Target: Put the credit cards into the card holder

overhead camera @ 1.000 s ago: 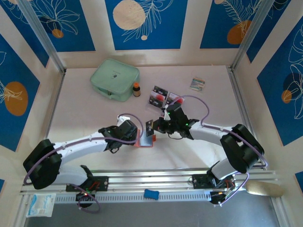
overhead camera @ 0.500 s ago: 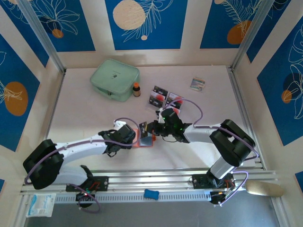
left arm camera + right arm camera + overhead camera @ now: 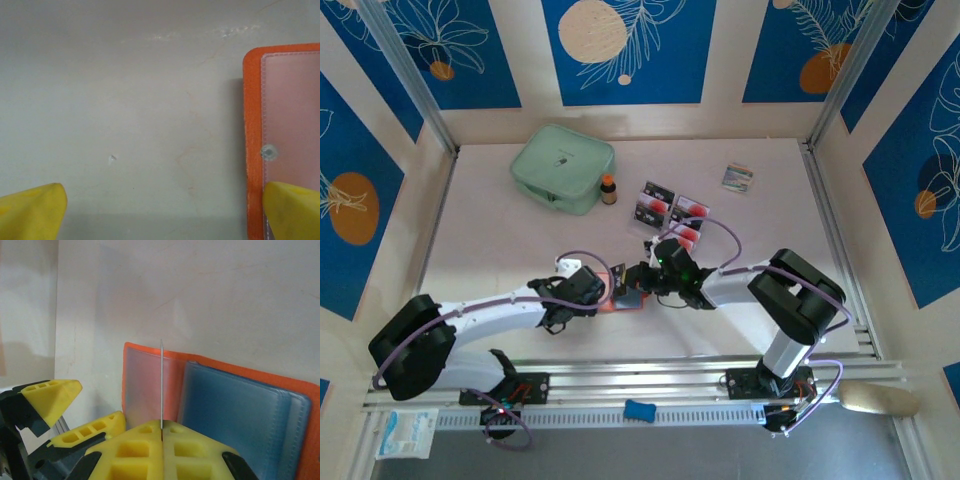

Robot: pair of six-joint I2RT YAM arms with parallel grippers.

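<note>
The orange-red card holder point(image 3: 629, 299) lies open on the table between my two grippers, showing a clear pocket point(image 3: 142, 385) and a blue-grey inside point(image 3: 235, 415). My right gripper point(image 3: 640, 279) is shut on one credit card point(image 3: 162, 385), seen edge-on and upright over the clear pocket. My left gripper point(image 3: 165, 215) is open at the holder's left edge point(image 3: 252, 125), with one yellow fingertip point(image 3: 295, 210) over the orange rim. Several more credit cards point(image 3: 655, 190) point(image 3: 690, 208) lie flat behind the right arm.
A mint-green zip pouch point(image 3: 563, 167) sits at the back left with a small brown bottle point(image 3: 608, 189) beside it. A multicoloured packet point(image 3: 738, 177) lies at the back right. Aluminium rails point(image 3: 650, 385) run along the near edge.
My right gripper has carried the card leftward and down over the open card holder. The left gripper has stayed open at the holder's left edge, shifting only slightly.
</note>
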